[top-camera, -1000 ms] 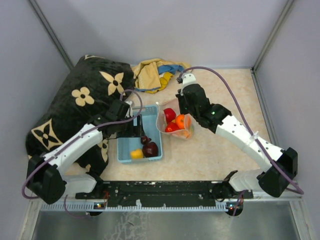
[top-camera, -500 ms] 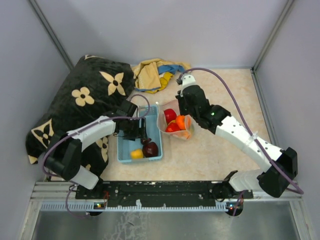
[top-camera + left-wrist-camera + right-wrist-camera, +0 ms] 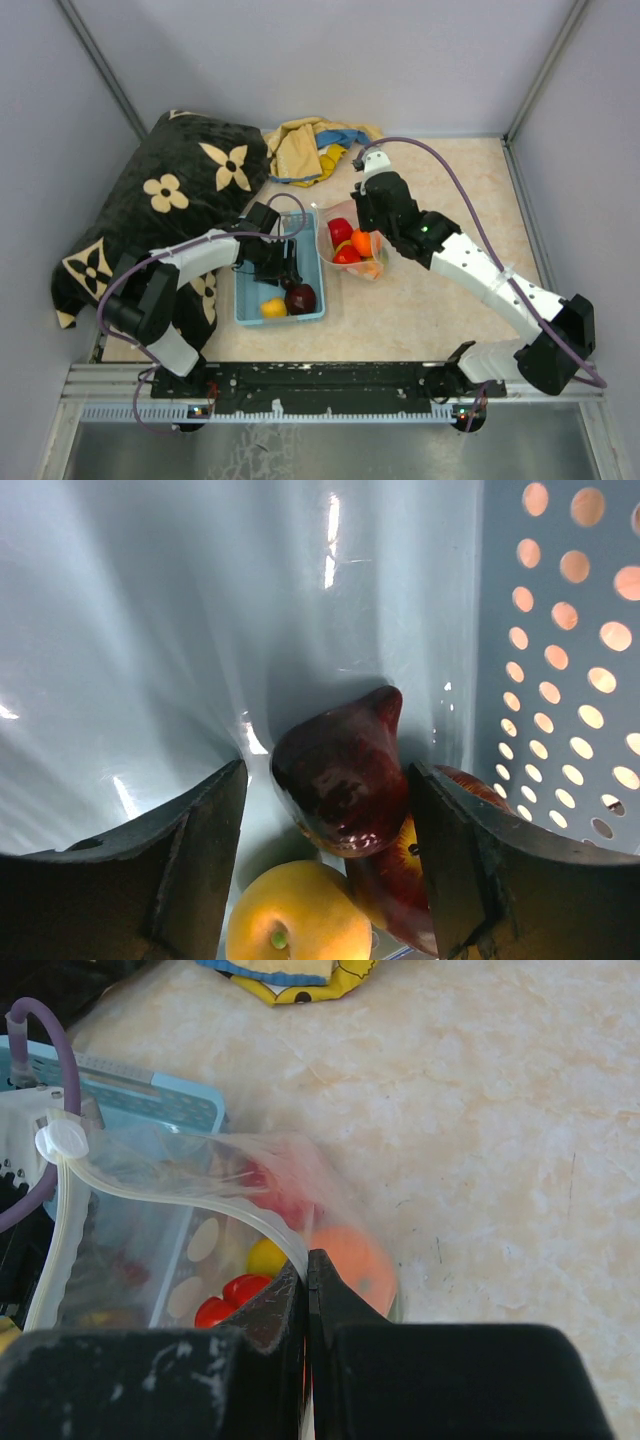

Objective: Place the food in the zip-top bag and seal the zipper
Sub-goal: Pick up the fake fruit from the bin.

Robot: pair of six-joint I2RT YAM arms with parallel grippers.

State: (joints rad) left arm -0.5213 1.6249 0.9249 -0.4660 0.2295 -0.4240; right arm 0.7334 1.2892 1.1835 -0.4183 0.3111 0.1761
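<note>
In the left wrist view my left gripper (image 3: 328,830) is open inside the light-blue basket (image 3: 560,630), one finger on either side of a dark maroon fruit (image 3: 340,780). A yellow fruit (image 3: 295,915) and a red-and-yellow fruit (image 3: 440,880) lie just beside it. Seen from above, that gripper (image 3: 282,268) hangs over the basket's fruits (image 3: 298,297). The clear zip-top bag (image 3: 350,250) stands open to the right of the basket with red, yellow and orange food (image 3: 350,1260) inside. My right gripper (image 3: 308,1265) is shut on its whitish zipper (image 3: 180,1192).
A black cushion with tan flower prints (image 3: 170,190) fills the back left, close to the basket's left side (image 3: 240,300). A crumpled yellow and blue cloth (image 3: 305,150) lies behind the bag. Grey walls close in the back and both sides.
My left arm has reached further into the basket, down toward the fruits, and its jaws have narrowed a little. The right arm and the bag have stayed put.
</note>
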